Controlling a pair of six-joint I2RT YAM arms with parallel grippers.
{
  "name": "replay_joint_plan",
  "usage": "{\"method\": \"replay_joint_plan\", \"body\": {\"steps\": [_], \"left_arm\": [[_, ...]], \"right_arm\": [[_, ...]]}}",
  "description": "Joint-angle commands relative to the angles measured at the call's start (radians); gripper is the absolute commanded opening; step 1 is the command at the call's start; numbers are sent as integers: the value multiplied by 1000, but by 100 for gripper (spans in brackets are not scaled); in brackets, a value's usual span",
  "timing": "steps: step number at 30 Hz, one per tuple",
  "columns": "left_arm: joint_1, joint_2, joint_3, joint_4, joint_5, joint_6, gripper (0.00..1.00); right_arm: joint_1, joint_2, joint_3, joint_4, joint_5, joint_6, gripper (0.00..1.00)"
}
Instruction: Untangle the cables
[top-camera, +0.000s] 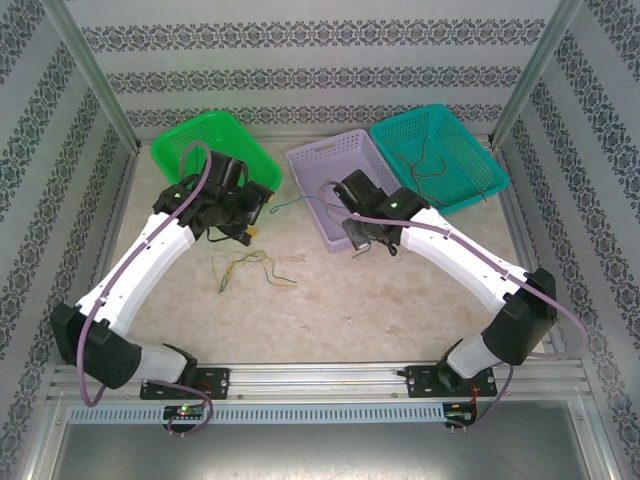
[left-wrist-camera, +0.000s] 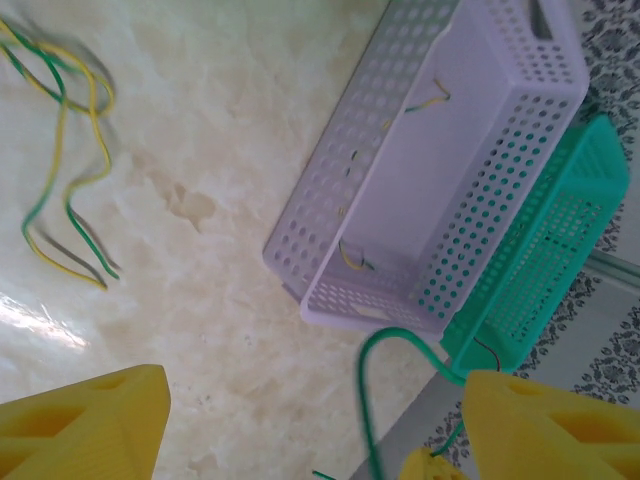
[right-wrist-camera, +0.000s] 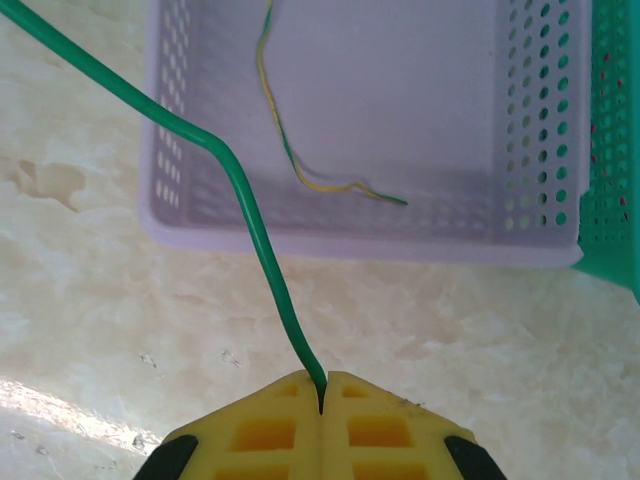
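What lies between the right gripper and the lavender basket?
Right wrist view: bare tabletop, crossed by the green cable clamped in the right gripper.

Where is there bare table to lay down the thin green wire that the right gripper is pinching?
Widest patch: the marble tabletop between left arm and right arm, nearer than the yellow-green wire bundle and the lavender perforated basket. Crowded: the back, around that basket, where the right gripper pinches the thin green wire.

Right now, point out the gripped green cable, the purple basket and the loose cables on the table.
green cable (right-wrist-camera: 262, 250), right wrist view, mid-length.
purple basket (right-wrist-camera: 470, 235), right wrist view, near wall.
loose cables (top-camera: 250, 265), top external view, middle of bundle.
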Motion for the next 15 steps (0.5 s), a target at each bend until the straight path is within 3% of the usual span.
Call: {"method": "replay_joint_plan", "body": {"steps": [1,4,6,11,15], "left_arm": [[-20,17,15,71,42,-66,74],[-27,25,22,78,43,-65,66],[-27,17,15,84,43,-67,54],[9,-19,-9,109,45,-47,2],[123,1,42,91,140,93,0]], "right_arm": [[25,21,42,-2,39,17,0],[30,30,47,-2,35,20,0],[30,32,45,-1,35,22,0],[0,18,2,14,-20,-11,0],[-54,-25,-67,41,-157,-112,0]]}}
